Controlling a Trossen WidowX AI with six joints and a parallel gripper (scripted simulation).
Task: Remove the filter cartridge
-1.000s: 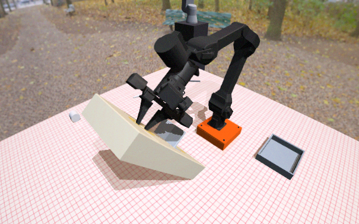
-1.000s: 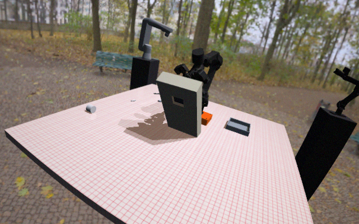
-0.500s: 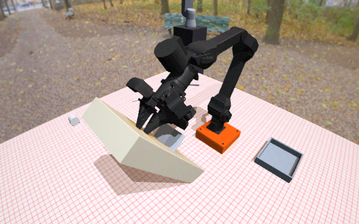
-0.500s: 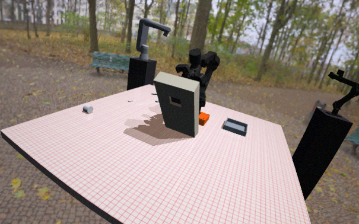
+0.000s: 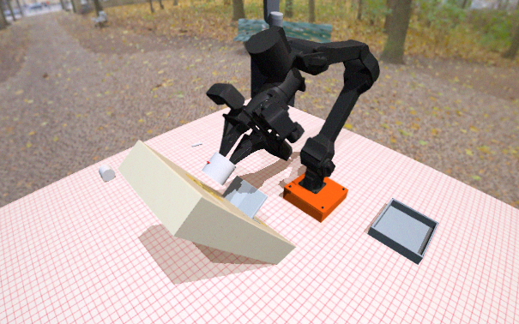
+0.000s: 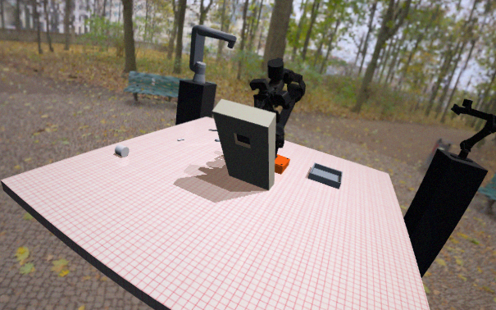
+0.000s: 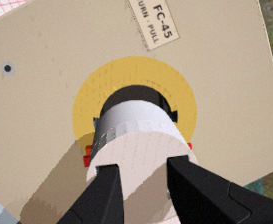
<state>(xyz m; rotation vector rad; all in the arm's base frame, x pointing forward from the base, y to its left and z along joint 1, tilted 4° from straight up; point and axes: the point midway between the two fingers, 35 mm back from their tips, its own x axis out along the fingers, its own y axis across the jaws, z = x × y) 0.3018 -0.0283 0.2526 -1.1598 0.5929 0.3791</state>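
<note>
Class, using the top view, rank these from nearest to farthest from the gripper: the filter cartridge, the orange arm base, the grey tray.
1. Filter cartridge: clamped in the gripper, out of the panel.
2. Orange arm base: further right on the table.
3. Grey tray: farthest, at the right.

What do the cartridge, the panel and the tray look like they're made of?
Cartridge: smooth matte white, likely plastic; no grain or shine, held in the gripper.
Panel: flat cream, painted-looking slab with a yellow ring around the socket; plastic or painted metal, can't tell.
Tray: dark grey walls, pale grey floor, matte; probably plastic.
</note>
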